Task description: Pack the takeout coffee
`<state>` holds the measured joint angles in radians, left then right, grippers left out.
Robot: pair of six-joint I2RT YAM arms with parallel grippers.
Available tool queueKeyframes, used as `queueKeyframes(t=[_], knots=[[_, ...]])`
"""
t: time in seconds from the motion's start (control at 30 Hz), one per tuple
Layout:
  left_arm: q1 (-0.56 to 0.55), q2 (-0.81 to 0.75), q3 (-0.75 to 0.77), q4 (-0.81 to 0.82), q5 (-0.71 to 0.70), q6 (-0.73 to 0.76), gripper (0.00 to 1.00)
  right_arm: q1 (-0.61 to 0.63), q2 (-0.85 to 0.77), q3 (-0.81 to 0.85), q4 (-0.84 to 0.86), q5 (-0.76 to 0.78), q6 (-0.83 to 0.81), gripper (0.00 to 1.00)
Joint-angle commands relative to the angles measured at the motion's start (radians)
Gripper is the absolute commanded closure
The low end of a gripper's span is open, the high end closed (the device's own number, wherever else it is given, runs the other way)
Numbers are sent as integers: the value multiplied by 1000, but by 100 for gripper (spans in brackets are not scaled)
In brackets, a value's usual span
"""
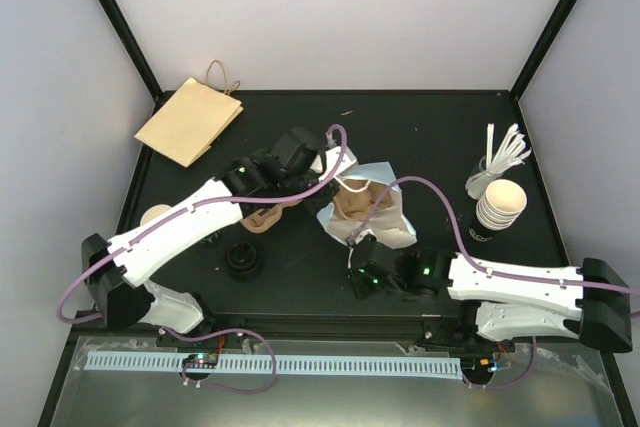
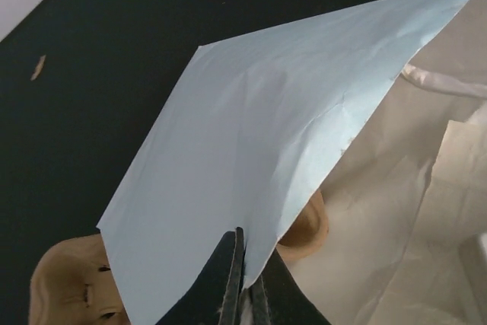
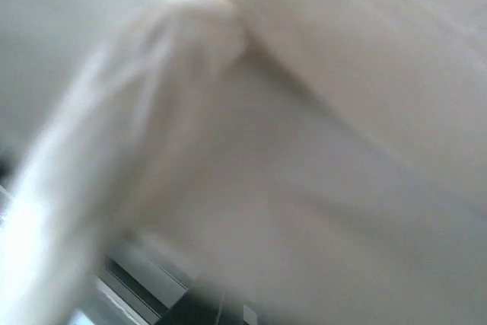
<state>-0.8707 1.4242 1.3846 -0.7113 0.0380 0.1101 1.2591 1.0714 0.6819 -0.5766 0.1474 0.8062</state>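
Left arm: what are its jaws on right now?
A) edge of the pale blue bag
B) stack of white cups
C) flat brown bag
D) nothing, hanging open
A: in the left wrist view the left jaws are pinched shut on the near edge of the pale blue bag, whose flap lifts away from them.

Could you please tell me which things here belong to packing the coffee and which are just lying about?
In use: pale blue bag, its edge pinched in the left claw; the lidded coffee itself is not visible.
Lying about: brown bag; stacked cups; black lids; stirrers; cardboard tray.
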Motion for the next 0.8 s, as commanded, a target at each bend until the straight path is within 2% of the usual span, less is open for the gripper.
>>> queueKeyframes(t=[0.0,0.2,0.3,0.53,0.77], knots=[[46,-73,-49,-61,-65,54,98,29,55,68,93,-3,-31,91],[65,-128,-103,-20,-68,67,98,35,67,17,98,29,-19,91],[62,-113,-97,-23,6,72,99,35,54,-26,84,48,3,88],[42,-62,-68,-20,57,48,98,36,-82,-119,40,78,61,81],[-11,-27,-39,-43,8,58,98,37,-204,-110,-73,150,86,78]])
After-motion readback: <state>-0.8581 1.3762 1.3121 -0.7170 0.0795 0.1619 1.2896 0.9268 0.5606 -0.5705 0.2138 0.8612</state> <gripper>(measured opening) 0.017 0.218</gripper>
